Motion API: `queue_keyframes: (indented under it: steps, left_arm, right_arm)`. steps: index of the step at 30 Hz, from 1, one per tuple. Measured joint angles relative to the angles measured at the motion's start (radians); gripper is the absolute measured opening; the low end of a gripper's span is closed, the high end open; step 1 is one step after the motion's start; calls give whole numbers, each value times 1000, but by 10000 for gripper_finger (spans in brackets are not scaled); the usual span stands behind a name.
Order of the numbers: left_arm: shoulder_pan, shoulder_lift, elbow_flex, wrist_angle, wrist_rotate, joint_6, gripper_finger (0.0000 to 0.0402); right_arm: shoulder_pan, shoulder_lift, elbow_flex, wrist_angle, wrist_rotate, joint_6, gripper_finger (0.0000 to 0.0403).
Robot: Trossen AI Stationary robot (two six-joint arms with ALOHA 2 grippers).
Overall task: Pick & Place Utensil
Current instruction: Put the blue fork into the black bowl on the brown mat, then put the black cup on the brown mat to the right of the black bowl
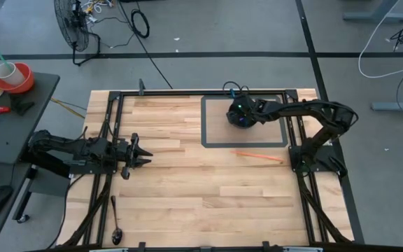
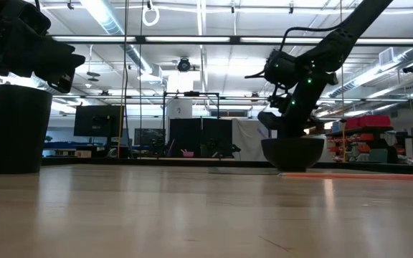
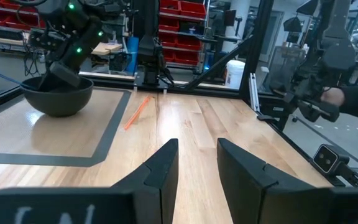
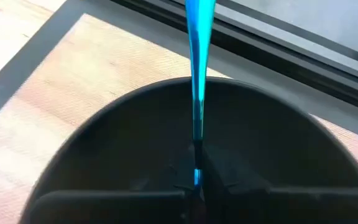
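High view: wooden counter (image 1: pixel 208 196) with a grey-bordered mat (image 1: pixel 219 134) at the far centre-right. A dark bowl (image 1: pixel 238 116) sits on the mat; the right hand (image 1: pixel 241 112) is directly over it, its arm reaching in from the right edge. An orange straw-like utensil (image 1: pixel 259 155) lies on the bare wood just near of the mat. A dark spoon (image 1: pixel 115 222) lies at the near-left corner of the counter. The left hand (image 1: pixel 143 154) hovers at the left side, well apart from the bowl, fingers pointing right.

Low view: the bowl (image 2: pixel 293 153) stands on the counter at right, the right hand (image 2: pixel 290 113) lowered into its top. A thin orange line on the wood beside it is the orange utensil (image 2: pixel 350 175). A dark cylinder (image 2: pixel 19 129) stands at far left.

Left wrist view: the left hand (image 3: pixel 197 168) shows its two fingers (image 3: pixel 160 174) slightly parted with nothing between them. Ahead, the bowl (image 3: pixel 58 96) on the mat (image 3: pixel 17 134), the orange utensil (image 3: pixel 137 112) to its right.

Right wrist view: the right hand (image 4: pixel 194 180) is closed tight on a blue utensil (image 4: pixel 198 68), a thin translucent blue stem held over the inside of the bowl (image 4: pixel 117 149) and reaching out past its far rim.
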Motion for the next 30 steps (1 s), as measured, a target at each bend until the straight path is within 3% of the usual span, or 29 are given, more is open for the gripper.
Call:
queue_keyframes:
  steps: [9, 19, 30]
  left_arm:
    - [0, 0, 0, 0, -1, 0, 115]
    - [0, 0, 0, 0, -2, 0, 115]
    - [0, 0, 0, 0, -2, 0, 115]
  right_arm:
    - [1, 11, 10, 6, -14, 9, 30]
    - [12, 4, 8, 4, 14, 28, 82]
    - [89, -159, 8, -46, 65, 9, 131]
